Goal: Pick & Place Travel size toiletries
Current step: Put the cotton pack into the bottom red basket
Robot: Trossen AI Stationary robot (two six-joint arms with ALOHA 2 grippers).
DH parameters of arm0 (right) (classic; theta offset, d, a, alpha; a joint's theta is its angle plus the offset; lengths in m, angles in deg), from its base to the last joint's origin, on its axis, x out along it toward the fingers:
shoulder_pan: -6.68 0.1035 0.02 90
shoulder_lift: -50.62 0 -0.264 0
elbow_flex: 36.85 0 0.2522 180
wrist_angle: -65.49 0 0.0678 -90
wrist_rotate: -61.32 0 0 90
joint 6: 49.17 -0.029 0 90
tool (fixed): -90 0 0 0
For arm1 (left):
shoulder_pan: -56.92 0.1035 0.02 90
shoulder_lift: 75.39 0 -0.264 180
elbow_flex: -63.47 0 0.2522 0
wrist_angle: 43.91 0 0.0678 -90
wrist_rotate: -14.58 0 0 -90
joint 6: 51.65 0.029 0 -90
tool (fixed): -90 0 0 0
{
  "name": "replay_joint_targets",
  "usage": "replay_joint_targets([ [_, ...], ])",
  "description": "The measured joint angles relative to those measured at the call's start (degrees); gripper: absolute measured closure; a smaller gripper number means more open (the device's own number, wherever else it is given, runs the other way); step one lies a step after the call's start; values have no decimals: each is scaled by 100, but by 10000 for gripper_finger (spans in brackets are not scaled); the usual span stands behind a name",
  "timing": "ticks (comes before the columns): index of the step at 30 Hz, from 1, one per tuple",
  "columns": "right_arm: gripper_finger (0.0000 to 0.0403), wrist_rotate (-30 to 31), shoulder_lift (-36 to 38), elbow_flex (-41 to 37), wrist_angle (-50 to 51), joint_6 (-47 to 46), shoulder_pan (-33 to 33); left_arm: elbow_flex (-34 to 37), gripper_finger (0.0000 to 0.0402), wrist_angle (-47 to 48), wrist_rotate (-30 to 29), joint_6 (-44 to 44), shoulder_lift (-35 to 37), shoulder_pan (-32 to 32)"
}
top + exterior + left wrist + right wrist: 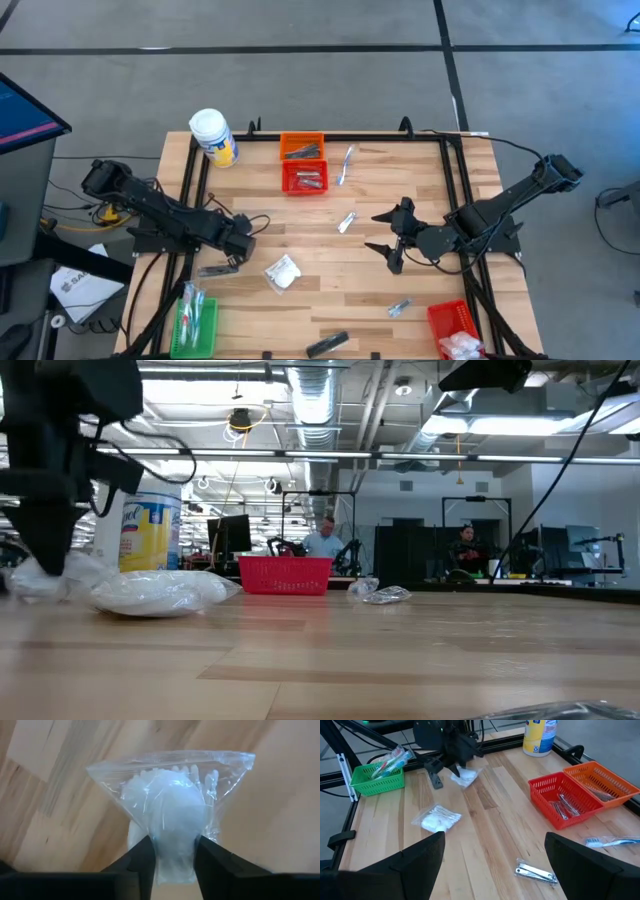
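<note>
As the left gripper (175, 845) pinches a clear packet (170, 795) just beyond the green basket (178, 335), its fingers press both sides of the packet. The packet lies on the wood, not yet lifted. Its long axis runs across in front of the gripper, sealed edge pointing away.

- Green basket: already holds a few items.
- Next out from it, loose: white packet (283, 272), dark tube (328, 345).
- Farther out, loose: packaged nail clipper.
- Farther still: right gripper (390, 240) hovers, spread wide, empty.
- Farthest: the other baskets, also part filled.

Judged roughly half done.
</note>
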Motion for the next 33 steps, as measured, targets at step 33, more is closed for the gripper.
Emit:
replay_joint_targets([
  [33, 68, -1047, -1755, 468, -2433, 2716, -186, -48, 309, -4000, 1485, 2074, 1770, -1036],
])
